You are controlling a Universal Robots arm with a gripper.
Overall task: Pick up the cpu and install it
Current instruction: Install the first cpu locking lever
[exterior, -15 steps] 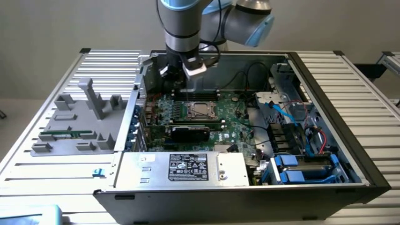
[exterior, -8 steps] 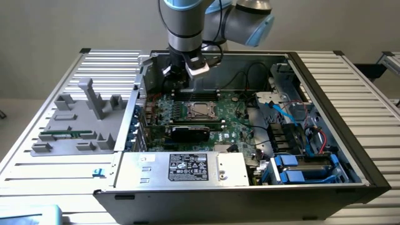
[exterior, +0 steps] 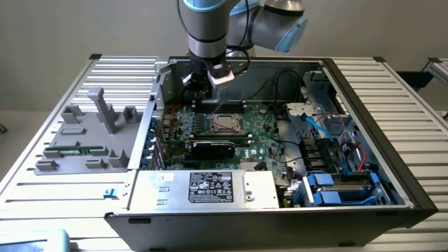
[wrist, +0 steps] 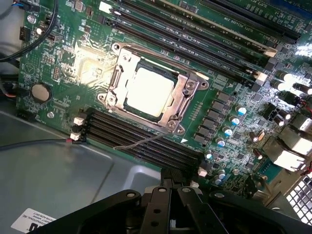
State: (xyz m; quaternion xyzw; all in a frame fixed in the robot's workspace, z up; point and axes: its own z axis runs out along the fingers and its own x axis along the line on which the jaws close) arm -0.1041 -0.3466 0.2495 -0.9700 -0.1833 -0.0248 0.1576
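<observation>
1. Ext view, nearest: slatted table [exterior: 63,194] w/ open PC case [exterior: 280,218] lying on it, open side up. At the case's near end sit a silver PSU [exterior: 210,188] w/ label and blue drive caddies [exterior: 332,189], the caddies toward the exterior view's right.
2. On the exterior view's left, outside the case: grey fixture tray [exterior: 77,131]. A green memory stick [exterior: 70,150] lies in it.
3. Mid case: black graphics card [exterior: 213,148] stands in the green motherboard [exterior: 263,142], just on the near side of the socket.
4. cpu [exterior: 225,123] sits flat in the socket at board centre, pale metal top up. Wrist view: cpu [wrist: 148,91] lies inside the steel socket frame [wrist: 187,90]. The frame runs round all four edges and the top face is bare.
5. A thin wire lever [wrist: 141,141] juts from the frame's corner across the black RAM slots [wrist: 161,153]. Prob. unlatched, but hard to be sure at this angle.
6. Coin cell [wrist: 40,91] on the board, well apart from the socket.
7. gripper [exterior: 204,94] hangs over the far part of the board, beyond the socket and apart from the cpu, touching nothing. Wrist view: gripper [wrist: 170,187] fingers pressed together, nothing between them.
8. Farthest: arm [exterior: 206,31] comes down from the top of the ext view, over the case's back end.
</observation>
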